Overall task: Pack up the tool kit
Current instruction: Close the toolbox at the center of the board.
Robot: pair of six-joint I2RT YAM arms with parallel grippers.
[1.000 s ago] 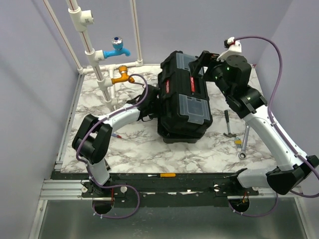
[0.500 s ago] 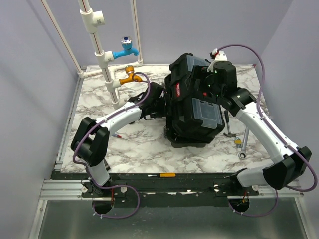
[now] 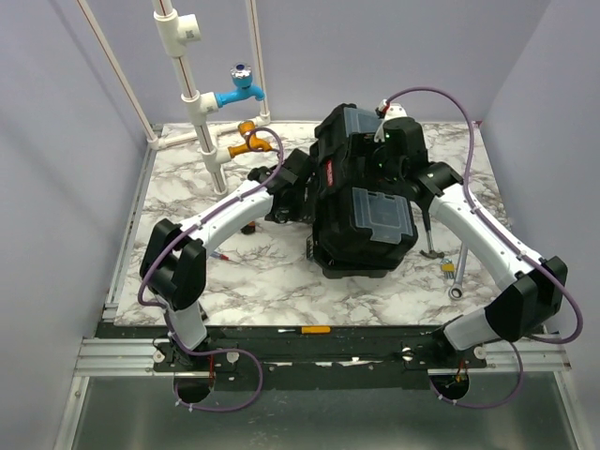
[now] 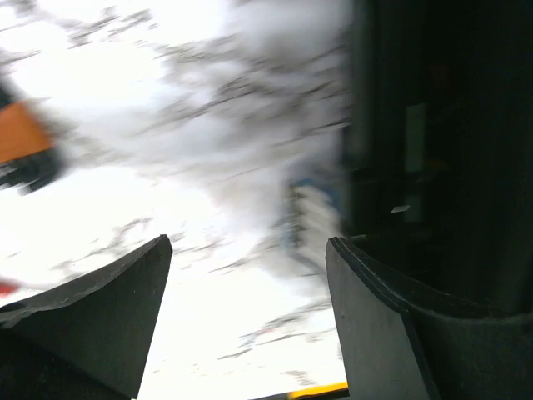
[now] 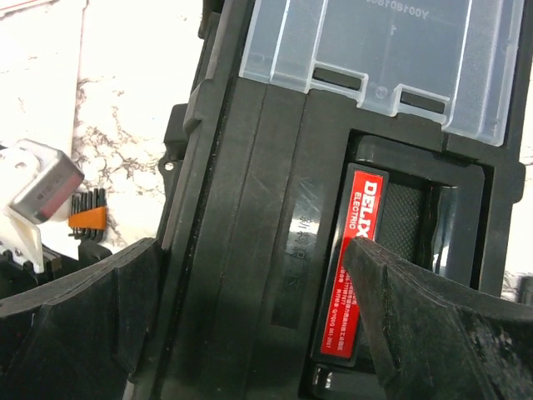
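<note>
The black toolbox (image 3: 366, 211) stands partly open in the middle of the marble table, with its clear lid compartments (image 3: 372, 214) on top. My left gripper (image 3: 298, 199) is open and empty, low beside the box's left wall (image 4: 433, 142), with marble between its fingers (image 4: 125, 308). My right gripper (image 3: 373, 173) is open just above the box top; its jaws straddle the lid ridge next to the red-labelled handle (image 5: 356, 267), below a clear lid (image 5: 391, 50). A hammer (image 3: 428, 236) and a wrench (image 3: 459, 272) lie to the right of the box.
White pipes (image 3: 202, 112) with a blue tap (image 3: 239, 92) and an orange tap (image 3: 246, 142) stand at the back left. A yellow-handled screwdriver (image 3: 314, 330) lies at the front edge. An orange hex-key set (image 5: 87, 215) lies by the box. A small red tool (image 3: 223, 253) lies at the left.
The toolbox has slid right and turned. My right gripper has come down over the box. My left gripper has followed the box's left side.
</note>
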